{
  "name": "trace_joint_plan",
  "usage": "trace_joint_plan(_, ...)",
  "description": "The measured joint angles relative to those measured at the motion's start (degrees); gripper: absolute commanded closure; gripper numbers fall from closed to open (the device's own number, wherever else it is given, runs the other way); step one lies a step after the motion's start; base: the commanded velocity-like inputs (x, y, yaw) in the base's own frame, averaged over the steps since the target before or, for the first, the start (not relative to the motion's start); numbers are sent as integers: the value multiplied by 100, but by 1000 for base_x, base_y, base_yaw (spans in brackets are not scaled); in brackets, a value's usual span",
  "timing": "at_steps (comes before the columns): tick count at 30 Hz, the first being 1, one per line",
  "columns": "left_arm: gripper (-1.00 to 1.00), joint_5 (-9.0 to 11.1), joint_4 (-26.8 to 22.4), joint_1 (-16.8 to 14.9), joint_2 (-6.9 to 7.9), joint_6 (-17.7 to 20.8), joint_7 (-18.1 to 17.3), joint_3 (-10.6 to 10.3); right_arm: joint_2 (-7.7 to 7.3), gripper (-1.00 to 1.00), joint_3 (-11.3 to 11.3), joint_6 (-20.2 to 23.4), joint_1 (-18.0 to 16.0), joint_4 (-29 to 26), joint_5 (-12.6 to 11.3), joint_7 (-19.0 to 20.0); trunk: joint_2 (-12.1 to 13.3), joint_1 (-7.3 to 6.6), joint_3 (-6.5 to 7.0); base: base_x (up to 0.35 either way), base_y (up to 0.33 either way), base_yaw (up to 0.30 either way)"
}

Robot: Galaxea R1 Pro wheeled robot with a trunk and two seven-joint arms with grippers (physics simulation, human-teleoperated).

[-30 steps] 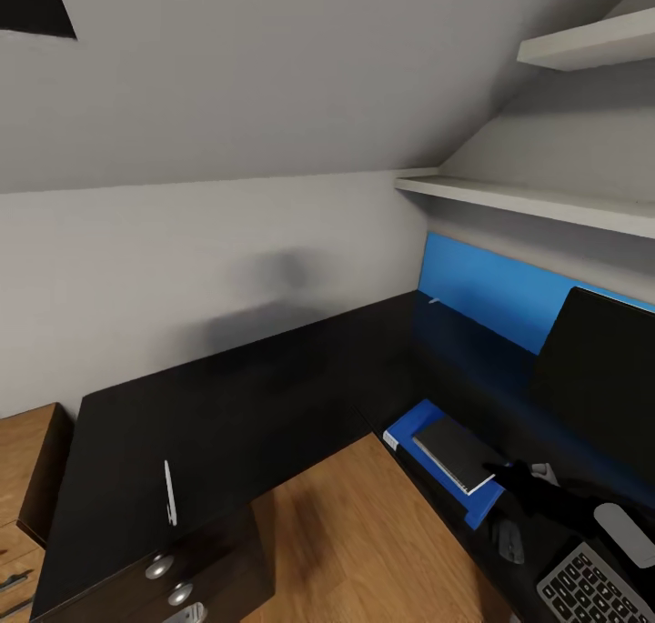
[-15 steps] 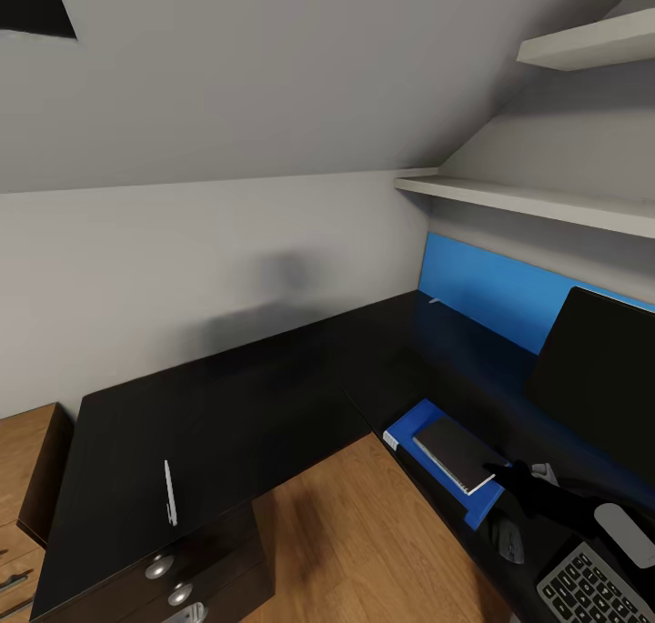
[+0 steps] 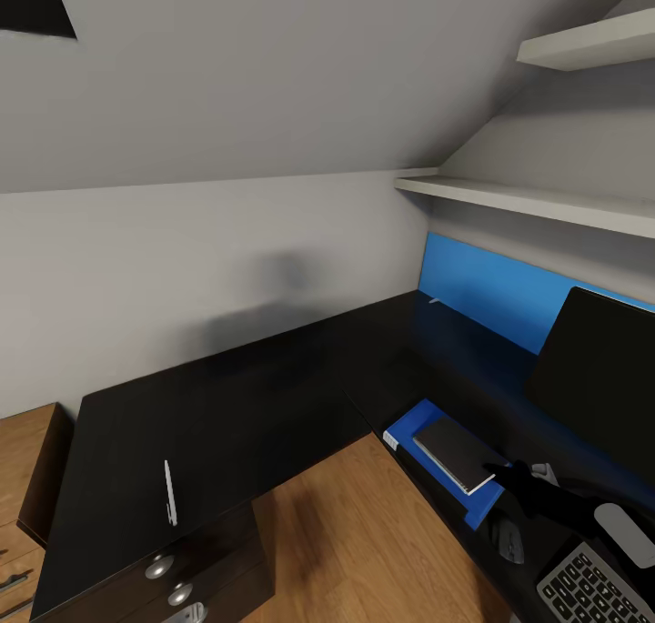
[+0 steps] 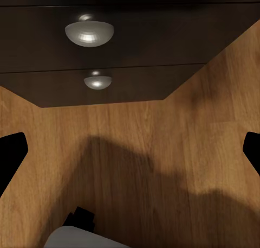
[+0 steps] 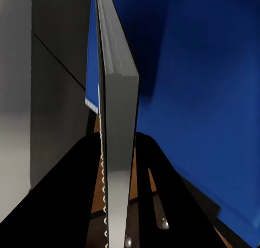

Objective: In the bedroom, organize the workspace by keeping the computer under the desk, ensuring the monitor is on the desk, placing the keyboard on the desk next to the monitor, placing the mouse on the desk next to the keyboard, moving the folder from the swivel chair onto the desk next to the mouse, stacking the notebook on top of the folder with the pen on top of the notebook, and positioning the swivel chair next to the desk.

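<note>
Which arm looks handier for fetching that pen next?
Probably the left. The pen lies on the desk's left wing, and the right gripper is shut on the notebook over the folder.

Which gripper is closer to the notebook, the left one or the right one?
Right. The right gripper grips the notebook by its edge on the folder. The left gripper is open above the floor by the drawers.
</note>
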Motion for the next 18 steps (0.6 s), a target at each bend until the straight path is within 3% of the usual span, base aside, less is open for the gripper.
trace_joint_plan(12, -100, 0, 0, 0, 0, 0, 0, 0, 0, 100, -13, 2, 2, 0, 14, 3, 0, 0, 0, 0, 0, 0)
trace_joint_plan(18, -100, 0, -1, 0, 0, 0, 0, 0, -7, 100, 8, -69, 7, 23, 287, 370, 1, 0, -1, 0, 0, 0)
